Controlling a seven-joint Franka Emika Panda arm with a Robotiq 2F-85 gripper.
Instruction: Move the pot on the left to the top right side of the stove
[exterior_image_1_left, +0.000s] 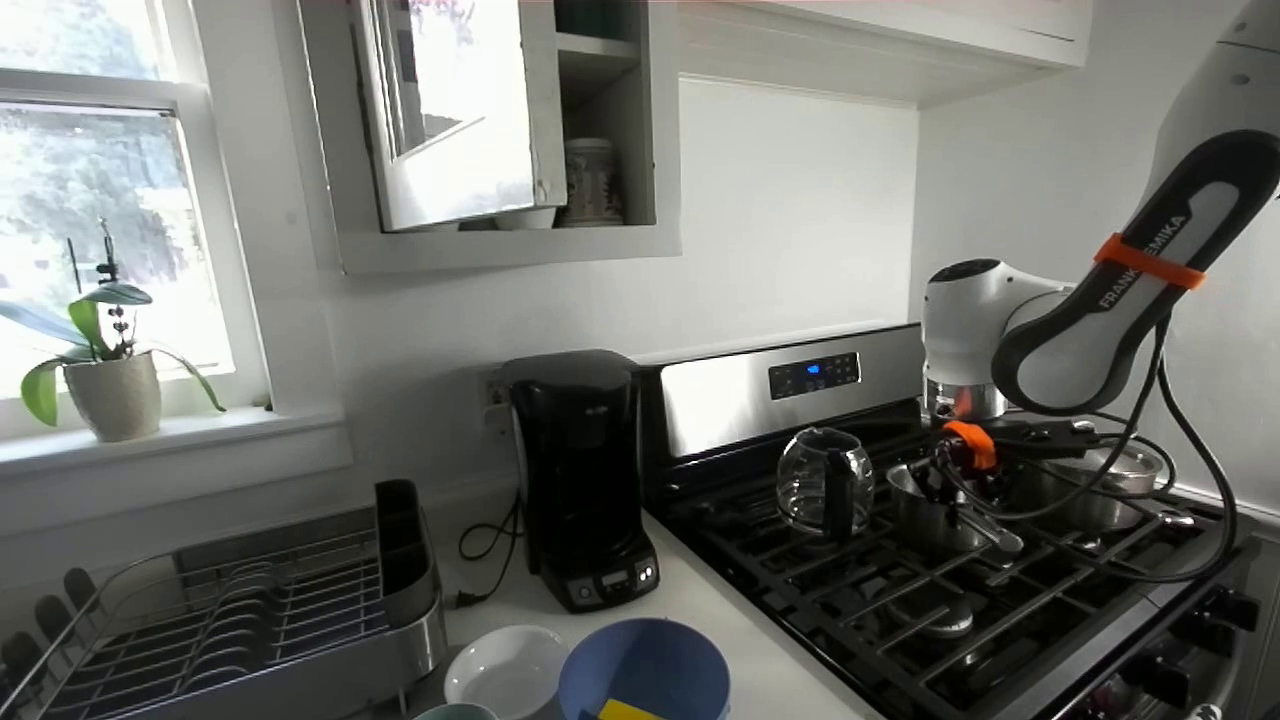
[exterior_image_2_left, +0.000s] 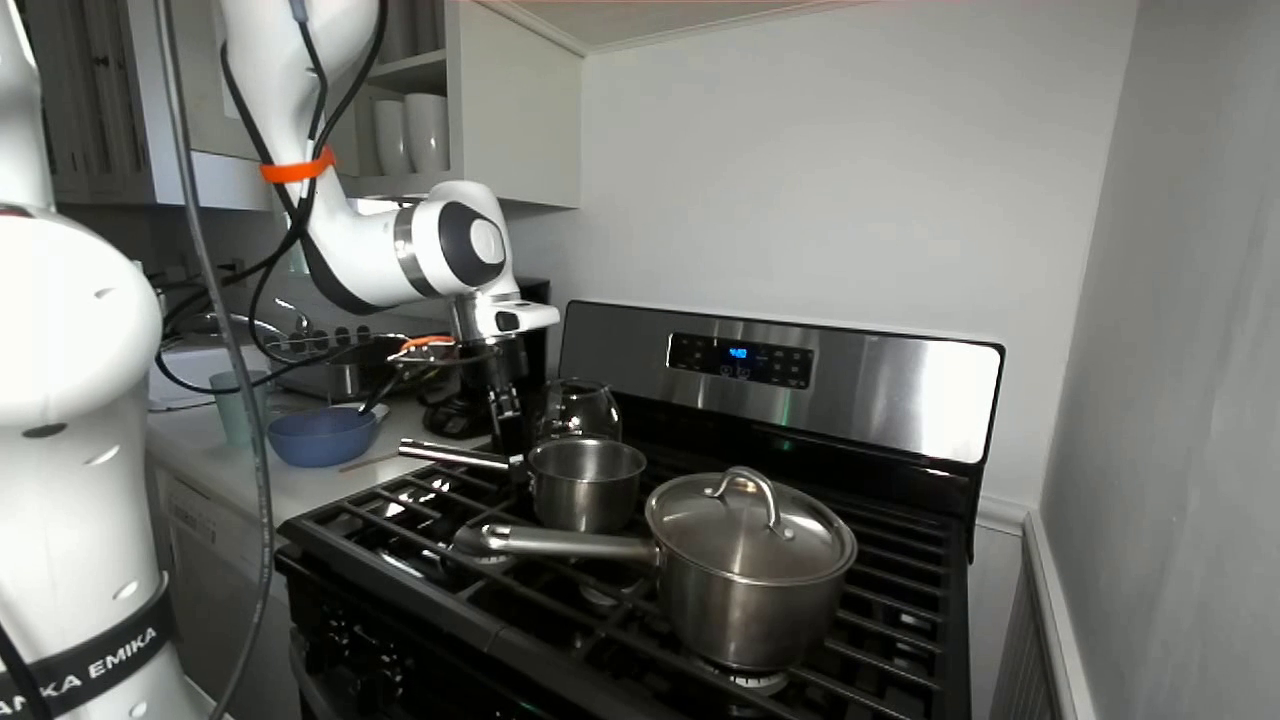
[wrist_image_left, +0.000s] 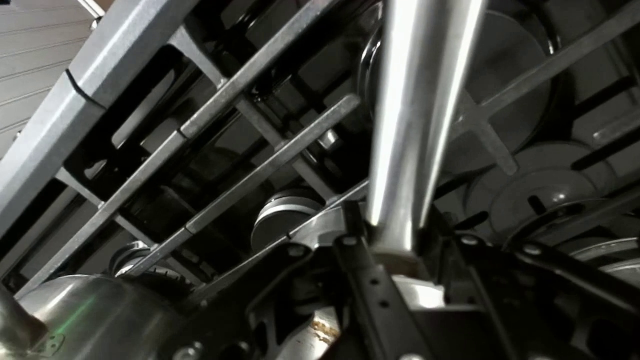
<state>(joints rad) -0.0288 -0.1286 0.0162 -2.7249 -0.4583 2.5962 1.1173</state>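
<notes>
The pot (exterior_image_1_left: 925, 522) is a small steel saucepan over the middle of the stove (exterior_image_1_left: 722, 400). In an exterior view the pot (exterior_image_2_left: 585, 505) stands upright, its handle (exterior_image_2_left: 450, 453) pointing to the front left. My gripper (exterior_image_2_left: 512, 435) comes down at the pot end of the handle. In the wrist view the handle (wrist_image_left: 417, 110) runs between the fingers of my gripper (wrist_image_left: 394, 216), which sit close on both its sides. Part of the pot's wall (wrist_image_left: 306, 340) shows below them. I cannot tell whether the pot's base touches the grates.
A lidded steel pot (exterior_image_2_left: 750, 615) stands close beside the pot, its handle pointing towards the front left. A glass carafe (exterior_image_1_left: 797, 490) stands on the grates on the other side. A coffee maker (exterior_image_1_left: 580, 470) and blue bowl (exterior_image_1_left: 645, 665) stand on the counter.
</notes>
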